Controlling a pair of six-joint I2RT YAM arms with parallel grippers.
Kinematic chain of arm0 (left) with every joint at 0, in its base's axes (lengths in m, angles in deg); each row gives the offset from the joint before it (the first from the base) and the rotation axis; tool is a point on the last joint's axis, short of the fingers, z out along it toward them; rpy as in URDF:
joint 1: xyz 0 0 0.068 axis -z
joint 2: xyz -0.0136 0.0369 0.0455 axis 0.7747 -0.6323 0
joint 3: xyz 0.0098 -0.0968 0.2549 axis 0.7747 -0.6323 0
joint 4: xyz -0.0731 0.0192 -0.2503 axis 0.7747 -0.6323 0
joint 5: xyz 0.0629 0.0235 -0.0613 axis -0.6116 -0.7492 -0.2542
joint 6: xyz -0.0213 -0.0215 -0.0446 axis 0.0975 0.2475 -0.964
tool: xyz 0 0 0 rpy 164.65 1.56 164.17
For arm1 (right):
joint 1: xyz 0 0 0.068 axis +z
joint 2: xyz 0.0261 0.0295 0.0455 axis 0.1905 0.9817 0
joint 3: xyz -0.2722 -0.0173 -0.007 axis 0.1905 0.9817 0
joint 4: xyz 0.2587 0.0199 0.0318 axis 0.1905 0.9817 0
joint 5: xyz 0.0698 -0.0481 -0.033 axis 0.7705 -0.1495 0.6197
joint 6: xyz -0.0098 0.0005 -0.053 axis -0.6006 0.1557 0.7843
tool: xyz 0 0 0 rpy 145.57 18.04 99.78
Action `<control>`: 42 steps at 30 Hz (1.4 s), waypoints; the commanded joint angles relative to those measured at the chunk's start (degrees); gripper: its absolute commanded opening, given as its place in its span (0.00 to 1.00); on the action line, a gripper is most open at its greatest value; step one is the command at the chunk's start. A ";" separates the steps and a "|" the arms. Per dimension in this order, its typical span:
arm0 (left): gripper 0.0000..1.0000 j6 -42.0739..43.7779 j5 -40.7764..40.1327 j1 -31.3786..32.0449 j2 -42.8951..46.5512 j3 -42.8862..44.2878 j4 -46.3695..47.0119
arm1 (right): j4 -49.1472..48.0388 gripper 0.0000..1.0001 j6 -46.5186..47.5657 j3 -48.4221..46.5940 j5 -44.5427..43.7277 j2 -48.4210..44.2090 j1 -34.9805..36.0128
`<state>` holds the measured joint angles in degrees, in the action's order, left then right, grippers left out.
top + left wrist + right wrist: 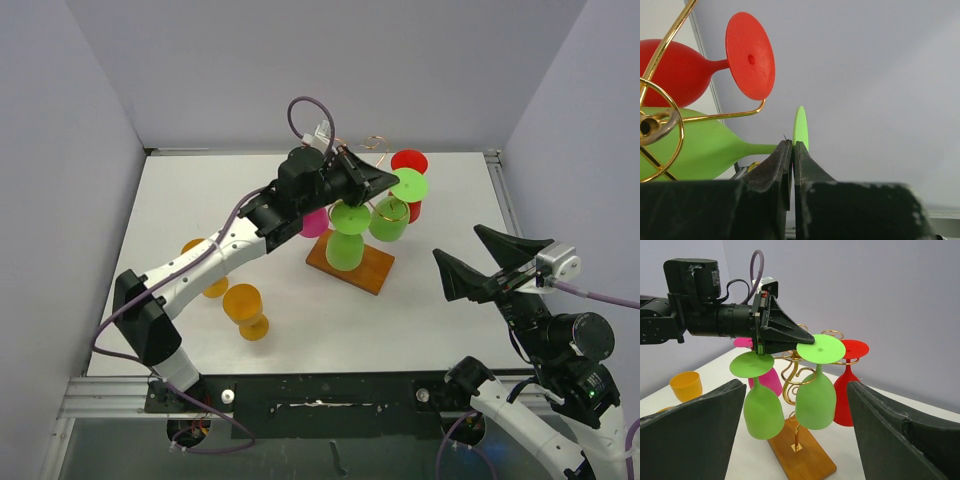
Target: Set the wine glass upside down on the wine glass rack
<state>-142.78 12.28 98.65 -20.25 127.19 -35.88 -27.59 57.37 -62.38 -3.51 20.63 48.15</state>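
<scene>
The wine glass rack (799,371) is gold wire on a brown wooden base (351,266), at mid table. My left gripper (384,180) is shut, its tips pinching the rim of the foot (821,348) of a green wine glass (389,222). That glass is upside down, with its stem not yet inside a curled gold arm. In the left wrist view the fingertips (792,145) meet at the green foot's edge (800,125). A second green glass (760,410), a red one (847,390) and a pink one (768,381) hang on the rack. My right gripper (490,262) is open and empty.
Two orange glasses stand on the table left of the rack: one (246,308) in front and one (203,262) partly under my left arm. Grey walls close in the table at the back and on both sides.
</scene>
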 commanded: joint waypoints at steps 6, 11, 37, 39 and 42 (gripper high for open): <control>0.00 1.30 -2.17 -1.02 4.86 -0.60 1.93 | -3.85 0.84 -0.46 0.44 -1.32 -0.17 0.08; 0.00 1.36 -3.49 -1.12 6.72 -2.81 1.83 | -4.16 0.85 -0.44 0.64 -1.32 0.00 0.03; 0.00 -4.07 3.91 -0.62 12.68 -10.74 7.54 | -5.93 0.85 -1.75 1.61 -1.53 -2.15 0.10; 0.00 -4.22 4.13 -0.51 12.95 -10.95 7.88 | -6.33 0.85 -1.73 1.78 -1.56 -2.68 0.09; 0.00 -3.90 4.40 0.07 13.15 -10.91 7.99 | -6.14 0.86 -1.80 1.57 -1.79 -3.09 0.17</control>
<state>-146.32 14.91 98.06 -10.41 115.61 -33.28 -29.84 56.12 -60.61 -4.28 18.60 48.15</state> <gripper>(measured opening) 0.003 0.854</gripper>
